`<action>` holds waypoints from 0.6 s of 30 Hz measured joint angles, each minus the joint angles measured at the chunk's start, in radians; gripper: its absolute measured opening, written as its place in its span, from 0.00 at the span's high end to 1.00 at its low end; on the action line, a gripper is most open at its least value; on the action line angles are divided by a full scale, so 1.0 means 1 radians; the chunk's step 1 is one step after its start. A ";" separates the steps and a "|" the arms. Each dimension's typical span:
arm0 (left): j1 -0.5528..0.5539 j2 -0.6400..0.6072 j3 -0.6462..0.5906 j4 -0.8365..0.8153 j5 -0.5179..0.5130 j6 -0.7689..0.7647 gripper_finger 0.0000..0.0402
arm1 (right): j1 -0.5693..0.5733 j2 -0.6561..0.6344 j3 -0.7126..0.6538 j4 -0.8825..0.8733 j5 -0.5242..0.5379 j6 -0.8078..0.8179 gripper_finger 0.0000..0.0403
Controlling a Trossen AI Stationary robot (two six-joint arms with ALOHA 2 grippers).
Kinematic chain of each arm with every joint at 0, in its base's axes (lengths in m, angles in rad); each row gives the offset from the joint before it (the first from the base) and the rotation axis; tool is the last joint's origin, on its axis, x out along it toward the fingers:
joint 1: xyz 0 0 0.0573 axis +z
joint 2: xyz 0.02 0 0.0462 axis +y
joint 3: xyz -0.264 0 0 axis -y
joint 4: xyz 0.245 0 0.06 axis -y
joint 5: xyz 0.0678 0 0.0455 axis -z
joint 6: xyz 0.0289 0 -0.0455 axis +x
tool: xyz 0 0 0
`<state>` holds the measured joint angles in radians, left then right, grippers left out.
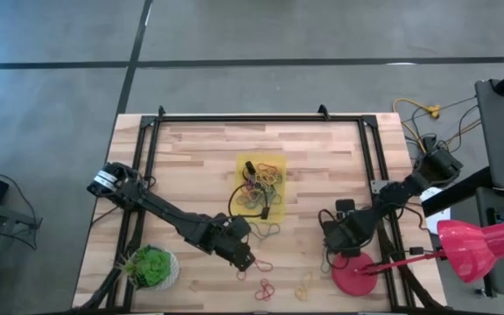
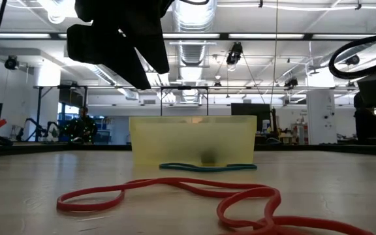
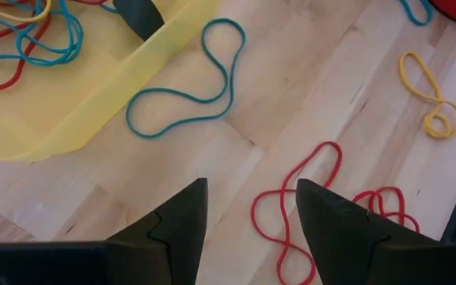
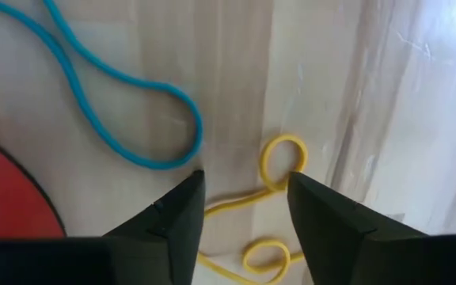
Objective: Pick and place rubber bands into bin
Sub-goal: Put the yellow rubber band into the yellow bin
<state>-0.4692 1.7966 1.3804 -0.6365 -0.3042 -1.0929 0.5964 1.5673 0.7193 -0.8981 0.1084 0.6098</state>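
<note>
While the left gripper (image 3: 248, 218) hovers with fingers open over a red rubber band (image 3: 291, 206), the right gripper (image 4: 244, 206) with parted fingers straddles a yellow band (image 4: 279, 162); closing comes next.

The table (image 1: 322, 157) is seen from straight overhead; the yellow bin (image 2: 192, 139) is viewed level across it, and shared with the left wrist close-up.

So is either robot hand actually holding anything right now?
No. The left hand is open above a red rubber band; the right hand straddles a yellow band, ungripped.
</note>
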 joint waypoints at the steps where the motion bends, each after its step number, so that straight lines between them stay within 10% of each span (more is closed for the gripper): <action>1: 0.001 0.000 0.000 0.000 0.000 0.000 0.56 | 0.000 0.000 -0.003 0.004 0.001 -0.012 0.60; 18: 0.037 0.000 0.000 0.092 0.013 0.001 0.56 | -0.221 0.001 -0.025 0.009 -0.124 -0.231 0.64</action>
<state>-0.4321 1.7966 1.3804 -0.5449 -0.2909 -1.0920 0.3750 1.5681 0.6946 -0.8889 -0.0153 0.3792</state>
